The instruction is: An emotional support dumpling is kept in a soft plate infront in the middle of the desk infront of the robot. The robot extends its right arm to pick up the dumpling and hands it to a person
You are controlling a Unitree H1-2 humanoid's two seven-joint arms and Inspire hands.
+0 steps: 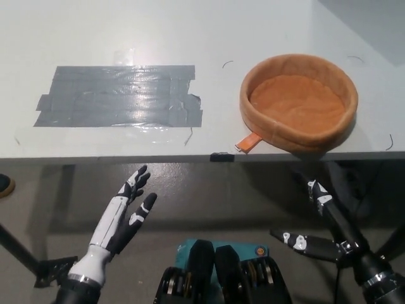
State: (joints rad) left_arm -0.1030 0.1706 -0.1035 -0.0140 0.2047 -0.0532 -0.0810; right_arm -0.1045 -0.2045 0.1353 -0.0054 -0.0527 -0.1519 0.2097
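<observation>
Right hand (329, 221) is in front of the table (253, 38) edge, fingers spread, holding nothing. Plate (299, 101) sits ahead of it, empty; no dumpling visible anywhere. Left hand (123, 212) rests open, low left. Looks like task end or reset; next move unclear. No readable writing.

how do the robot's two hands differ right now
The left hand is white and sits lower left; the right hand is black and sits lower right. The left's fingers point up toward the desk edge; the right's splay wider apart. Both are open, empty and in front of the desk.
</observation>
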